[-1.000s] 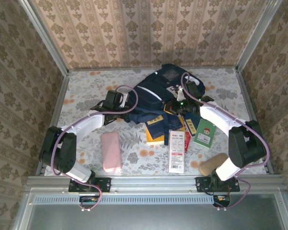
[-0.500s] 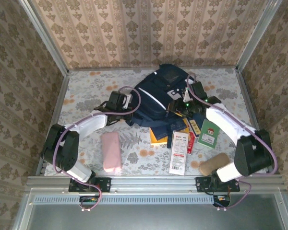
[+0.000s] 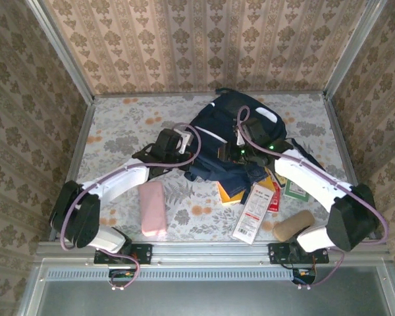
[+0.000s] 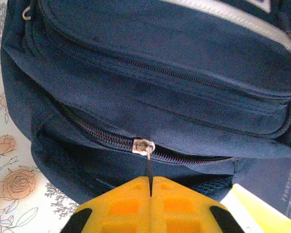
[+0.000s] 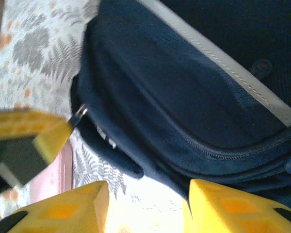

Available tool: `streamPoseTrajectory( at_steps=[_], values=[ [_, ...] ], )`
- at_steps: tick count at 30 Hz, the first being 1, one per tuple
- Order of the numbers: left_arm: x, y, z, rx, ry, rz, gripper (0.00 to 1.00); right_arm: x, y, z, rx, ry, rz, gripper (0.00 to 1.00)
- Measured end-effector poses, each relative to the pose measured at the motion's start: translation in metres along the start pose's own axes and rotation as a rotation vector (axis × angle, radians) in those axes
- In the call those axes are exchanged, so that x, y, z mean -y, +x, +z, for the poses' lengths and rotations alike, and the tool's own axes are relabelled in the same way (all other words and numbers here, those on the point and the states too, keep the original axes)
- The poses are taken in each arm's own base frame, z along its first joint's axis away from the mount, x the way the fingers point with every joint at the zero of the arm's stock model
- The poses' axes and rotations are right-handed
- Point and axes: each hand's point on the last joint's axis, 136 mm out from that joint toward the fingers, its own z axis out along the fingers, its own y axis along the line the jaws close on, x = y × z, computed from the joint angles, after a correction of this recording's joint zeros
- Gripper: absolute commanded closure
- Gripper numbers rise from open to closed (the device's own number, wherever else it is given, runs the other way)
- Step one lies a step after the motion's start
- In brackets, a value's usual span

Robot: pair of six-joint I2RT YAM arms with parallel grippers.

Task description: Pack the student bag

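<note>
Toward twelve o'clock lies the student bag (image 3: 240,128); the left gripper (image 4: 150,183) pinches its zipper pull (image 4: 144,145), the right gripper (image 5: 146,206) gapes over it. A skewed tug could slip that thin pull free.

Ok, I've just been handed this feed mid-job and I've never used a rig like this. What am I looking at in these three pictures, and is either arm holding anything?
Two robot arms are bolted at the near edge of a table, each ending in a two-finger gripper. The wide picture comes from a fixed camera above and behind them, with the left arm on its left. The other two come from a camera on each wrist, so the yellow fingers at the bottom are that arm's own.

On the table lies the student bag, dark navy. Near it are a pink case, a yellow book, a white and red packet, a green box and a tan roll.

The left gripper is shut on the bag's zipper pull. The right gripper is open, close to the bag, holding nothing.
</note>
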Motion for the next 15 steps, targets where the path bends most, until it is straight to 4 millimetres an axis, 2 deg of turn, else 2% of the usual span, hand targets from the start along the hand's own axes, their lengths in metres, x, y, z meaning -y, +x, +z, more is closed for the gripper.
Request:
streamPoseTrajectory(
  at_steps=[2, 6, 8, 10, 11, 15],
  values=[
    [0.005, -0.003, -0.004, 0.012, 0.011, 0.001, 1.00, 0.003, 0.008, 0.006, 0.013, -0.019, 0.173, 0.54],
    [0.014, -0.001, -0.006, 0.014, 0.027, 0.010, 1.00, 0.014, 0.051, 0.010, 0.015, -0.050, 0.472, 0.49],
    [0.016, 0.003, -0.005, 0.007, 0.030, 0.013, 1.00, 0.011, 0.060, 0.011, 0.019, -0.071, 0.577, 0.45],
    [0.015, 0.006, -0.005, 0.001, 0.029, 0.014, 1.00, 0.002, 0.053, 0.012, 0.043, -0.116, 0.589, 0.39],
    [0.015, 0.007, -0.005, -0.001, 0.028, 0.013, 1.00, -0.005, 0.046, 0.011, 0.054, -0.134, 0.540, 0.39],
    [0.013, 0.010, -0.008, 0.003, 0.021, 0.014, 1.00, -0.048, 0.001, 0.008, 0.123, -0.190, 0.175, 0.41]
  ],
)
